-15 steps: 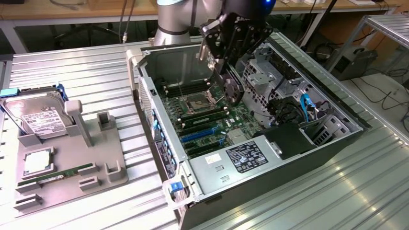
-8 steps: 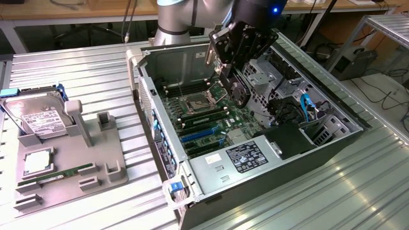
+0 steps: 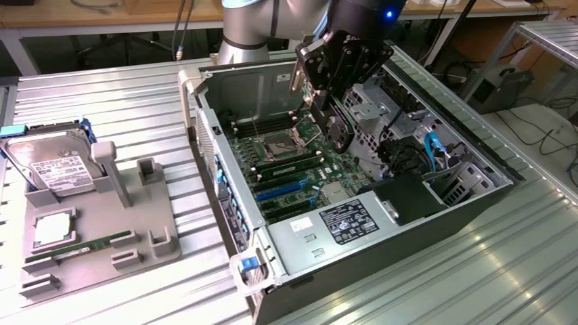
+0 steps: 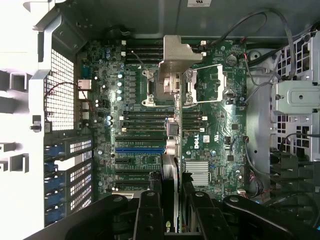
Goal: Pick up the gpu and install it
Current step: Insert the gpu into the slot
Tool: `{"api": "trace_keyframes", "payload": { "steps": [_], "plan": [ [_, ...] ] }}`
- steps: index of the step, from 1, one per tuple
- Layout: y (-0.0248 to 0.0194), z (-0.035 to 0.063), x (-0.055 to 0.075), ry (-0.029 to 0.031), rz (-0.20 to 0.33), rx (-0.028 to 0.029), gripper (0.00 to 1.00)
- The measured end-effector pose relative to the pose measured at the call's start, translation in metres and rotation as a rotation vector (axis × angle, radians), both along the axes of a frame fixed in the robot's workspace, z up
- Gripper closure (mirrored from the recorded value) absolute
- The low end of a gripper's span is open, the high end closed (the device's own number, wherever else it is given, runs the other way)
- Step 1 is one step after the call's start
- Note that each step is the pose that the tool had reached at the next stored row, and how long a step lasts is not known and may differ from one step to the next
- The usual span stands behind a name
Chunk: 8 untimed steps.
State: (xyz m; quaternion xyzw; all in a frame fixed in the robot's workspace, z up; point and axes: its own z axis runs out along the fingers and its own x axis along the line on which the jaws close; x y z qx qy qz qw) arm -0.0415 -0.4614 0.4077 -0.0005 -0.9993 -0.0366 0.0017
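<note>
Ribbed metal table (image 3: 135, 95), pale grey, stretching from near to far. Toward the exterior view's right, resting on it, an open computer case (image 3: 298, 271), laid on its side with the inside facing up, one corner reaching the near end. On the exterior view's left, just beside the case, a grey plastic holder (image 3: 95, 213), flat on the ribs. In the holder: hard drive (image 3: 56, 169) leaning at the far end, silver square chip (image 3: 53, 229) in a pocket, green memory stick (image 3: 80, 249) lying flat, nearer. Bare ribbed metal at near right.
</note>
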Motion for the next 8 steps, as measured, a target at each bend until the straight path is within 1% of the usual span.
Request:
{"api": "trace_keyframes", "payload": {
  "steps": [5, 7, 8],
  "plan": [
    [0.0000, 0.0000, 0.0000, -0.0006, 0.002, 0.0000, 0.74],
    [0.0000, -0.0002, -0.0001, -0.0012, 0.036, 0.0000, 0.74],
    [0.0000, -0.0003, 0.0000, -0.0012, 0.075, 0.0001, 0.74]
  ]
}}
